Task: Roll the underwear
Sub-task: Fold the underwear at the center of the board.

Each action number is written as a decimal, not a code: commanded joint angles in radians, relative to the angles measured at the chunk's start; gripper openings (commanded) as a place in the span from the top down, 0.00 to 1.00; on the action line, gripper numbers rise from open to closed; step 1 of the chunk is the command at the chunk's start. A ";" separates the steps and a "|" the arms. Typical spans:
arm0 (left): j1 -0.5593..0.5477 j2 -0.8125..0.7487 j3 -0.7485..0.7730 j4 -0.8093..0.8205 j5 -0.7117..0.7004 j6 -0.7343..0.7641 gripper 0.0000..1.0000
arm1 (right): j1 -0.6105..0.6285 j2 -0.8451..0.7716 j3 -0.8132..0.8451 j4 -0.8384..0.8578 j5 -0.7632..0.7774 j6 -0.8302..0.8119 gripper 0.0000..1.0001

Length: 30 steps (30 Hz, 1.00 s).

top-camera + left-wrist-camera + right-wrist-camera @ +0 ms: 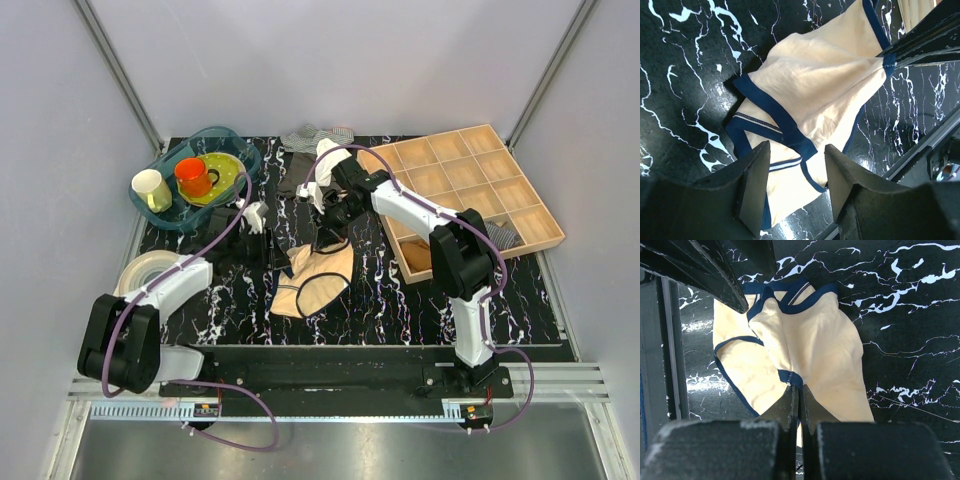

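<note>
Pinching the dark-edged hem of the underwear [810, 340] w/ the right gripper [800, 396], jaws closed flat on the seam and catching nothing else; holding that far corner raised a little off the black marbled mat [420, 310], w/ the rest draping down toward the near-left; lying mid-mat otherwise, crumpled and partly folded over itself, near the wooden compartment tray [520, 215] but apart from it.

Hovering the left gripper [796, 150] over the near end, jaws wide apart and holding nothing; framing the banded edge between its fingers [757, 175]; touching the cloth or not, cannot tell.

Judging the step as straightening prior to rolling, approx. at the start of the task; no roll formed yet.

Doing it well, prob.:
- bringing the left down on the near hem only, taking one layer, not the folded-over bundle;
- drawing gently against the right pinch to take out slack, w/o stretching the elastic;
- lowering both ends together to lay the piece flat;
- starting the roll from one narrow end, tucking tight, avoiding a skewed first turn.
</note>
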 commanded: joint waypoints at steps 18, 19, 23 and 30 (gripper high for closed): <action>0.004 0.082 0.032 0.150 0.075 -0.102 1.00 | 0.006 -0.008 0.039 0.016 0.001 0.012 0.98; 0.009 0.082 0.058 0.139 0.068 -0.093 1.00 | 0.006 -0.007 0.050 0.017 0.011 0.010 0.98; 0.032 0.102 0.147 0.107 0.010 -0.062 1.00 | 0.003 0.019 0.122 0.017 0.063 0.021 0.98; 0.096 0.256 0.348 0.099 -0.021 -0.002 1.00 | -0.025 0.163 0.331 0.019 0.172 0.105 0.97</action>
